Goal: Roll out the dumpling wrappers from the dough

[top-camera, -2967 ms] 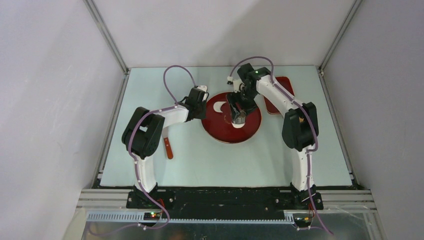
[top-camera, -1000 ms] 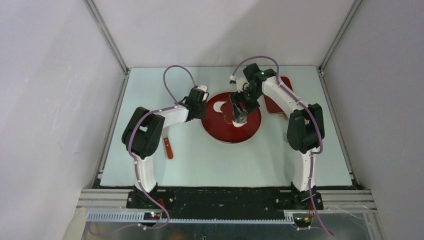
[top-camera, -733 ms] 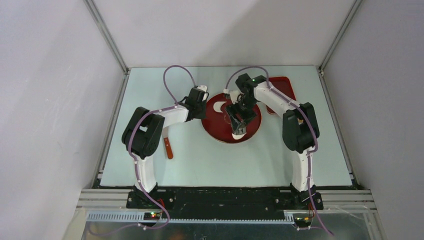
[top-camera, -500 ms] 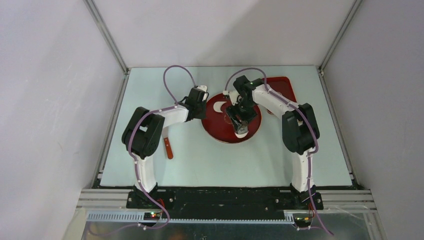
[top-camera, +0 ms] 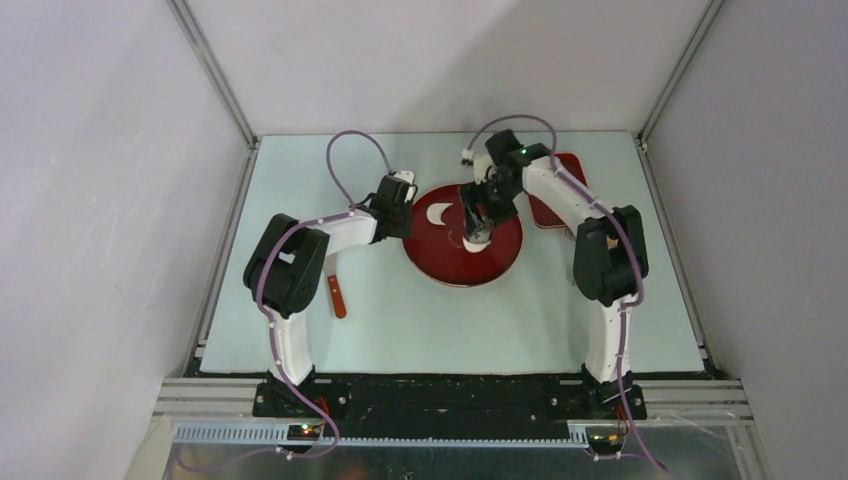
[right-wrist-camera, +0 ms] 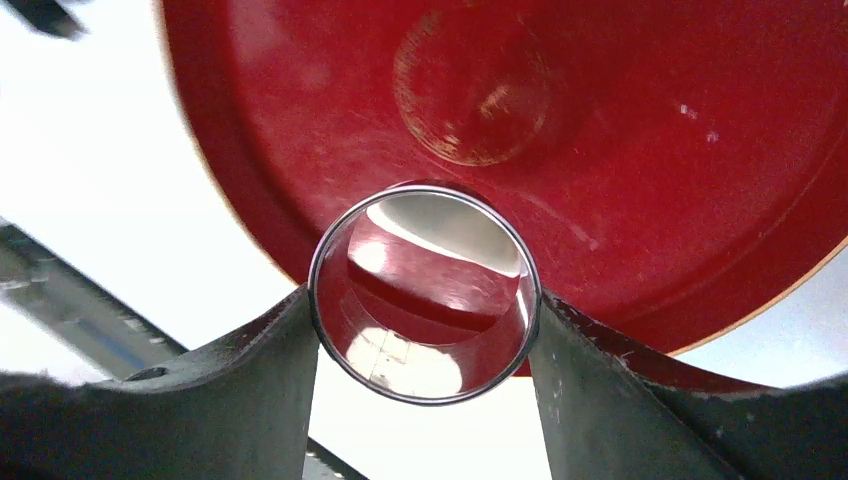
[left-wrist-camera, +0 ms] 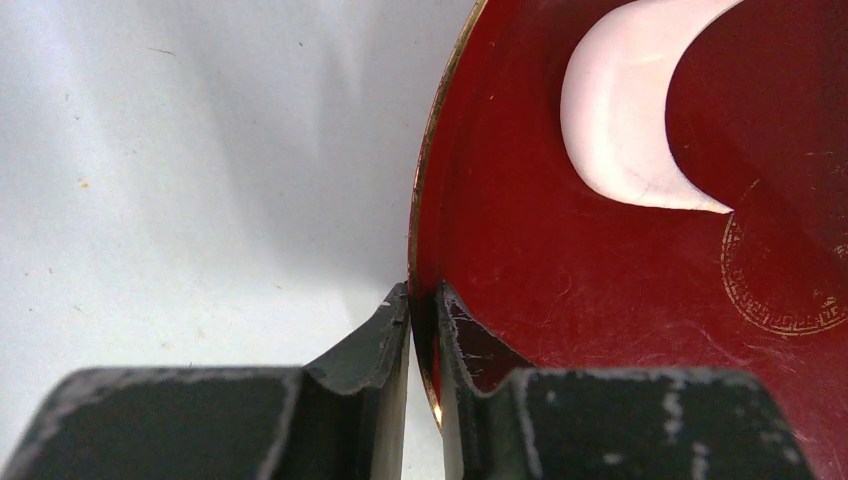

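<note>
Red plate (left-wrist-camera: 415,250) rim: my left gripper (left-wrist-camera: 420,310) is pinching it | right gripper (right-wrist-camera: 425,310), clamping the ring cutter (right-wrist-camera: 345,225), is swinging back from the near edge toward plate centre | dough crescent (left-wrist-camera: 630,120) is lying far-left on the plate | a white patch (right-wrist-camera: 440,225) is showing through the ring; I am guessing a wrapper is travelling with it.

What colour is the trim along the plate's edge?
Gold, against the dark red plate; clearest in the left wrist view.

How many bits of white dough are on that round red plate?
2. A white dough crescent lies on the round red plate's left side; another white piece shows at the shiny metal ring cutter. More may be hidden beneath it.
</note>
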